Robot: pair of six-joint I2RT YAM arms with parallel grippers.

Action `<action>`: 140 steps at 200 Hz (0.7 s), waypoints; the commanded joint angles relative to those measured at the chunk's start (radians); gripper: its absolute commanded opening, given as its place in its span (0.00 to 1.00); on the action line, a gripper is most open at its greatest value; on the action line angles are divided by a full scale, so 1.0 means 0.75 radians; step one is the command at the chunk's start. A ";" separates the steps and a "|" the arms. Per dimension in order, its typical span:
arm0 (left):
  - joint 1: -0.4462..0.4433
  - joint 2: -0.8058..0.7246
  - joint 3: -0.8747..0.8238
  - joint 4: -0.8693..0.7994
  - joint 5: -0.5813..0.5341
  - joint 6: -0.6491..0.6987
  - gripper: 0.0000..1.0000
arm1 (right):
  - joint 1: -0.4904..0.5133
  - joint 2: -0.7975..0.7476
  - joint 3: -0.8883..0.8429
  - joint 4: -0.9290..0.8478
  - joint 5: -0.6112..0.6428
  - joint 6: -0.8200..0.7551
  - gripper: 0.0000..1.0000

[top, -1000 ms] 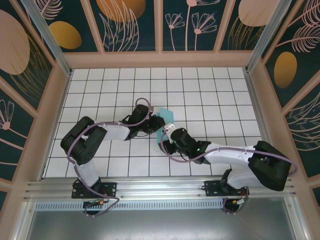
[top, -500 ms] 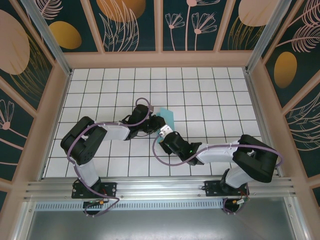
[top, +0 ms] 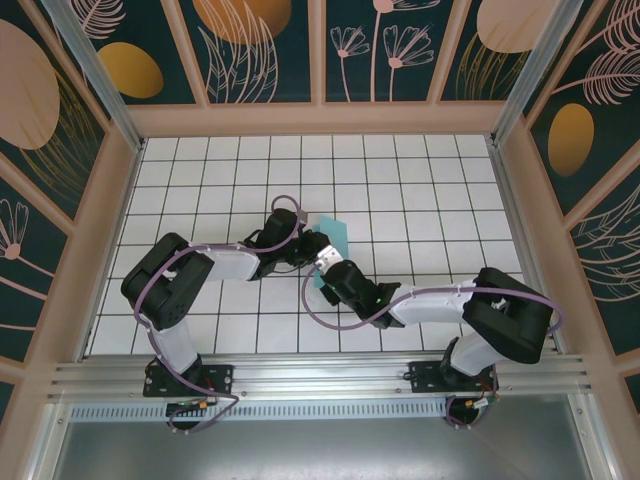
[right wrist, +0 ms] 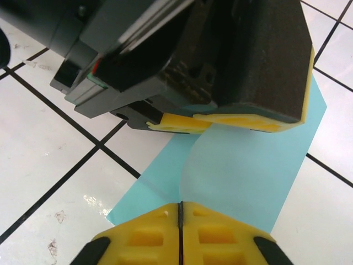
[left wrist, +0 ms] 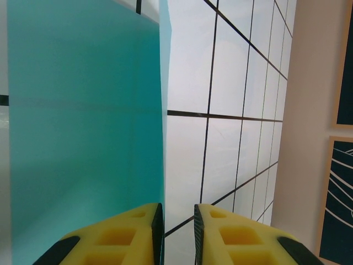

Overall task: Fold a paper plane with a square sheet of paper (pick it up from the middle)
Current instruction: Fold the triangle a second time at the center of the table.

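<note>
Right pincer just moved in from 5 o'clock. Jaws went from spread to pressed together, pinching the 6 o'clock edge of square sheet of paper at centre of tabletop. Left pincer slightly spread, 1 pad over sheet. Judgement: fold lift ready.

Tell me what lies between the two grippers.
The right wrist view shows the turquoise sheet spanning the stretch from the right gripper to the left gripper.
</note>
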 commanded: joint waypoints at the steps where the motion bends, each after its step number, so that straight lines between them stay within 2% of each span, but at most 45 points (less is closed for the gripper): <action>1: 0.007 0.021 0.036 0.008 0.007 -0.009 0.26 | 0.005 0.007 0.054 -0.045 0.022 0.029 0.00; 27: 0.009 -0.011 0.054 -0.078 -0.051 0.035 0.28 | -0.005 0.002 0.093 -0.113 -0.015 0.081 0.00; 57: 0.033 -0.101 0.030 -0.210 -0.195 0.065 0.44 | -0.021 -0.032 0.142 -0.201 -0.138 0.191 0.00; 66: 0.050 -0.161 0.006 -0.235 -0.235 0.066 0.52 | -0.025 -0.043 0.149 -0.213 -0.165 0.257 0.00; 82: 0.078 -0.235 -0.035 -0.257 -0.278 0.067 0.57 | -0.030 -0.048 0.165 -0.227 -0.236 0.382 0.00; 93: 0.095 -0.290 -0.056 -0.291 -0.330 0.065 0.66 | -0.030 -0.042 0.183 -0.230 -0.306 0.459 0.00; 121: 0.114 -0.418 -0.137 -0.334 -0.432 0.042 0.63 | -0.027 0.015 0.235 -0.183 -0.473 0.615 0.00; 140: 0.116 -0.489 -0.201 -0.351 -0.473 0.015 0.50 | -0.030 0.068 0.267 -0.157 -0.510 0.692 0.00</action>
